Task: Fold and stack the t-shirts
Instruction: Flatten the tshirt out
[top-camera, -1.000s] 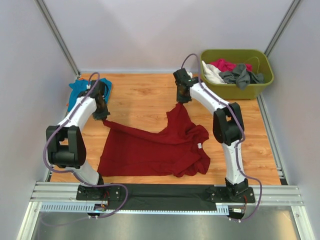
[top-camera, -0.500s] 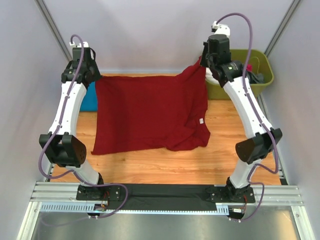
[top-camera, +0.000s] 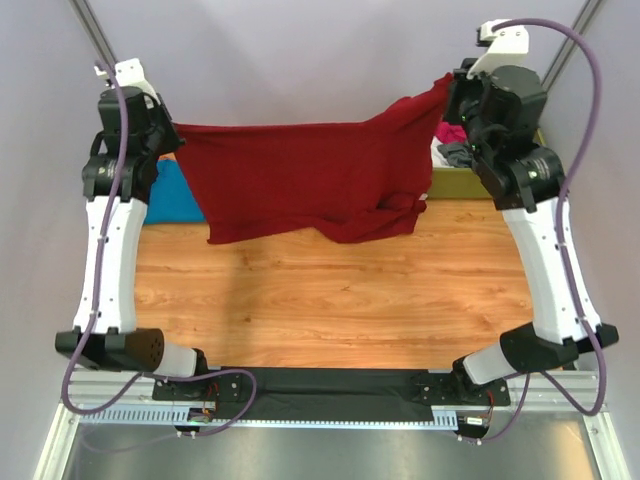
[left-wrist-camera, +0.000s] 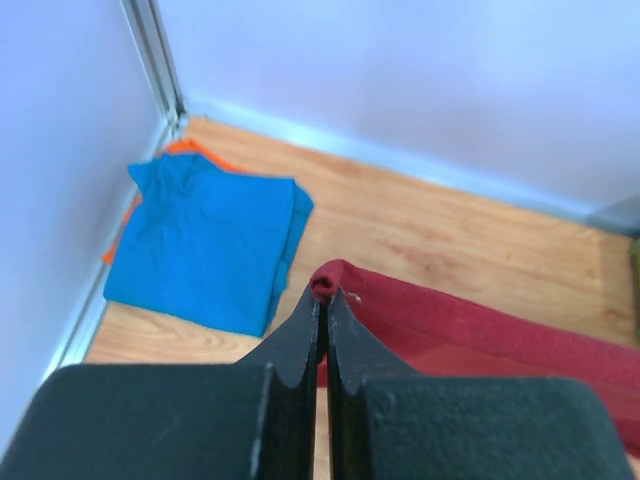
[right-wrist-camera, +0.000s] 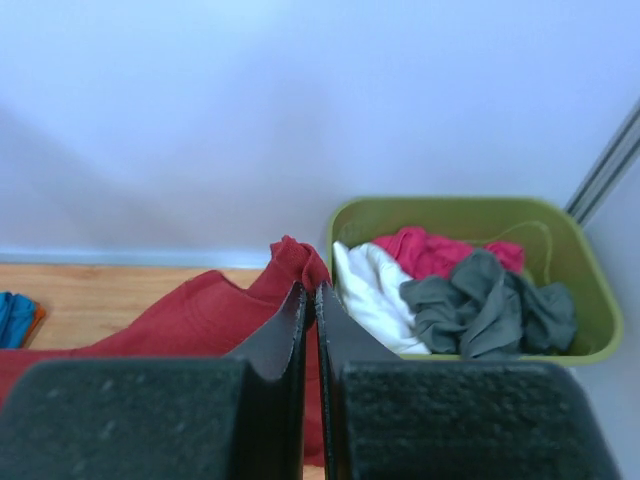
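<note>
**Item 1. Worktop** (top-camera: 340, 300). Wooden board. The near and middle parts are now bare. A second ago the dark red garment lay rumpled across the middle.

**Item 2. Dark red t-shirt** (top-camera: 300, 170). It is lifted off the board and hangs as a sheet between the two arms, over the far half of the worktop. The top edge is pulled nearly straight. The right side bunches in folds, and one sleeve droops at the lower right. The hem appears clear of the wood, though the overhead view does not settle this. Half a second ago the lower part still rested on the board.

**Item 3. Left pincer** (left-wrist-camera: 322, 300). Raised high at far left and clenched on the shirt's left top corner, with a nub of red cloth showing between the tips.

**Item 4. Right pincer** (right-wrist-camera: 308, 295). Raised high at far right and clenched on the opposite top corner.

**Item 5. Teal-blue t-shirt** (left-wrist-camera: 205, 240). Lies folded flat in the far-left corner, with an orange edge showing beneath it. It has not moved.

**Item 6. Green bin** (right-wrist-camera: 470, 205). Stands at far right and holds pink, white and dark grey garments.

**Assessment.** The shirt looks spread and ready to be laid flat. The folds, and the stacking onto the teal-blue one, are not yet done. The bunched right side may need smoothing.
</note>
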